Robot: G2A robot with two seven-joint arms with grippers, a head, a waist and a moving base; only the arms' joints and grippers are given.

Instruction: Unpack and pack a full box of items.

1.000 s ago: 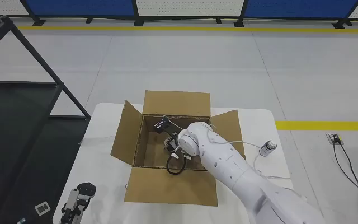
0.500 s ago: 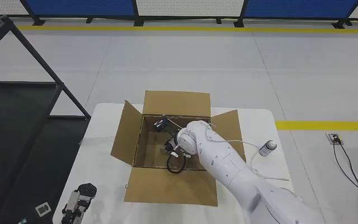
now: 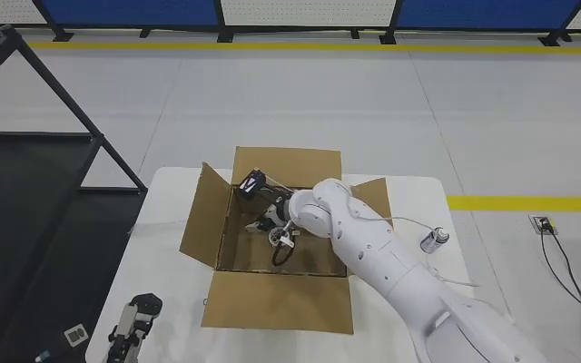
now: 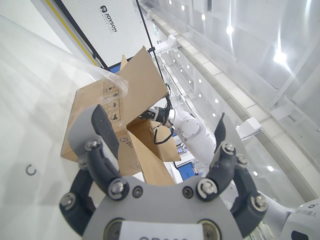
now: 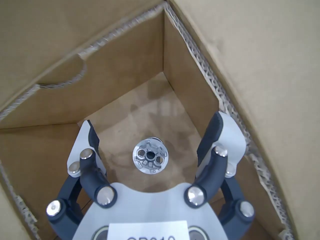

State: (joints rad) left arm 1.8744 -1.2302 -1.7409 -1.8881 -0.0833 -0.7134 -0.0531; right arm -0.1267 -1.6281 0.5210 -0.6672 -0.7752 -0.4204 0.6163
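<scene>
While the left tool (image 4: 160, 115) is held open and empty by the near-left corner of the bench (image 3: 163, 263), the right tool (image 5: 153, 120), spread wide and gripping nothing, is poised inside the box (image 3: 286, 168), straight above a metal cylinder (image 5: 150, 156) standing upright on its floor. Since the earlier frame, that wrist has been swung toward the far-left corner.

Bright, even overhead light — ceiling lamps (image 4: 280, 57) flare; soft shadows inside the box (image 5: 120, 81).

Pale grey floor (image 3: 363, 91), yellow lines (image 3: 272, 45), blue wall panels (image 3: 127, 11), ceiling spotlights (image 4: 229, 29)
</scene>
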